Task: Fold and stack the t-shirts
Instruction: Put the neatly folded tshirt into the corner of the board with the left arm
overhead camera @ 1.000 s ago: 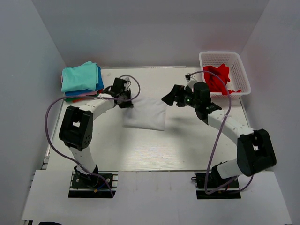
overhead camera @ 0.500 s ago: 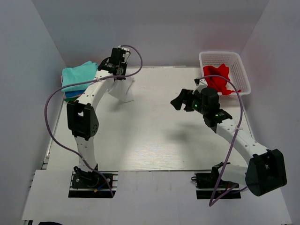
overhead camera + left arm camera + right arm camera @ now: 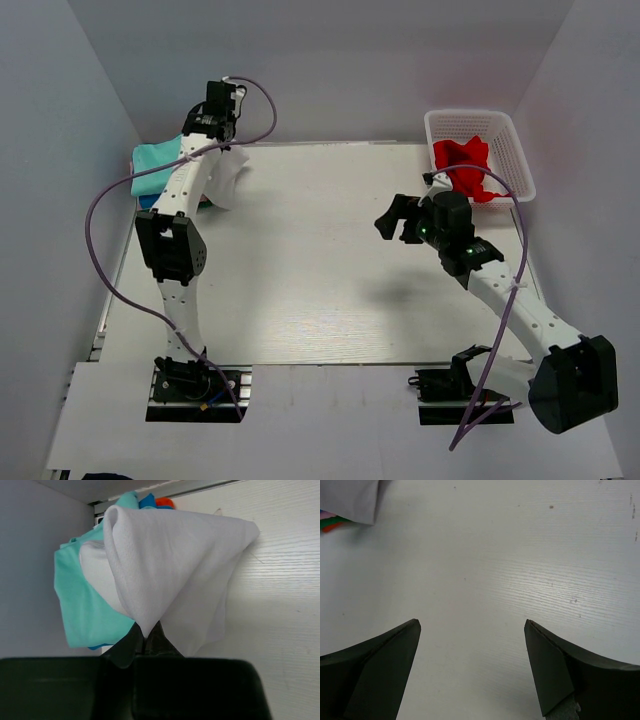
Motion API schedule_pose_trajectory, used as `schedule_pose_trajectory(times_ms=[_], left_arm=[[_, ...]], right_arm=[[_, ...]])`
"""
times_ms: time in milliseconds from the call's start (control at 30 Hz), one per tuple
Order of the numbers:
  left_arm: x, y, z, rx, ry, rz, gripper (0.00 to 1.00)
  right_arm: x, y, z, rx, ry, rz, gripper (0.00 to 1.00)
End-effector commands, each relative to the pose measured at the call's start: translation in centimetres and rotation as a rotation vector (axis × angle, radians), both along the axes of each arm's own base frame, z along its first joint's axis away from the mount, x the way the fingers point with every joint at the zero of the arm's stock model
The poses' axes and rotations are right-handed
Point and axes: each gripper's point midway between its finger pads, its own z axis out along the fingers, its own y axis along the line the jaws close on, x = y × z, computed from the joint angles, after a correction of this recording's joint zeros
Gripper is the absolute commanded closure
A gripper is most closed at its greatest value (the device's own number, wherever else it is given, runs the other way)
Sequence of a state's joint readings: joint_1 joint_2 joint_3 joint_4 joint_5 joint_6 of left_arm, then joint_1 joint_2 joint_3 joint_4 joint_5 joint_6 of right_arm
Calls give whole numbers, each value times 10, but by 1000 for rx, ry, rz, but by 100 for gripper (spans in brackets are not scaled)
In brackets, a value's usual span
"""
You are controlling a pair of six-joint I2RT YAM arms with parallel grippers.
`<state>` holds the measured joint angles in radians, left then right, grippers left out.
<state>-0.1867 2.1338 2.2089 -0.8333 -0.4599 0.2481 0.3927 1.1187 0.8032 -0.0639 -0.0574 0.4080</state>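
— Two claws; what has each got?
— The left claw (image 3: 147, 639) is clenched on one white shirt (image 3: 170, 565), which hangs in a cone from its tips. The right claw (image 3: 472, 625) is spread, holding nothing, above the table (image 3: 520, 555).
— And farther off?
— Just left of the white shirt, one teal shirt (image 3: 80, 605) lies atop one blue shirt (image 3: 147, 501). Past the right claw, one red shirt (image 3: 458, 155) sits crumpled in one basket (image 3: 470, 122).

One white t-shirt (image 3: 228, 180), one teal t-shirt (image 3: 155, 161), one red t-shirt (image 3: 460, 157), one basket (image 3: 468, 113).
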Motion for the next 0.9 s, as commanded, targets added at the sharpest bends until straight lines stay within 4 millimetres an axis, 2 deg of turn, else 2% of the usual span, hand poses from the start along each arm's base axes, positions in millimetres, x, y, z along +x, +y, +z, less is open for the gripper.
schedule_pose_trajectory(times_ms=[0, 67, 100, 167, 267, 333, 433, 533, 633, 733, 767, 833, 867], left_arm=[[-7, 25, 78, 35, -172, 29, 100], [-7, 42, 92, 31, -214, 62, 100], [-8, 42, 100, 28, -236, 63, 100], [-8, 53, 104, 4, -255, 92, 100], [-12, 57, 118, -13, -288, 95, 100], [-14, 71, 125, -12, -308, 121, 100], [-14, 81, 127, -16, -326, 135, 100], [-17, 94, 143, -31, -373, 159, 100], [-14, 105, 143, -55, -391, 176, 100], [-9, 116, 136, -64, -390, 198, 100], [-7, 123, 126, -61, -371, 211, 100], [-5, 131, 126, -67, -388, 228, 100], [0, 138, 112, -63, -363, 241, 100]], right_arm=[[-1, -9, 9, -23, -22, -29, 10], [-2, -10, 10, -23, -23, -32, 10], [-2, -10, 9, -22, -19, -35, 10], [-1, -9, 8, -13, -18, -36, 10], [-1, -4, 3, -9, 8, -20, 10], [-1, -3, 0, -4, 19, -18, 10], [-2, -2, -1, 4, 28, -12, 10], [-6, 5, -3, 24, 34, 25, 10], [-7, 9, -8, 35, 61, 38, 10], [-7, 11, -14, 35, 78, 42, 10], [-7, 12, -14, 36, 81, 46, 10], [-6, 11, -16, 30, 86, 44, 10], [-6, 11, -17, 31, 88, 42, 10]])
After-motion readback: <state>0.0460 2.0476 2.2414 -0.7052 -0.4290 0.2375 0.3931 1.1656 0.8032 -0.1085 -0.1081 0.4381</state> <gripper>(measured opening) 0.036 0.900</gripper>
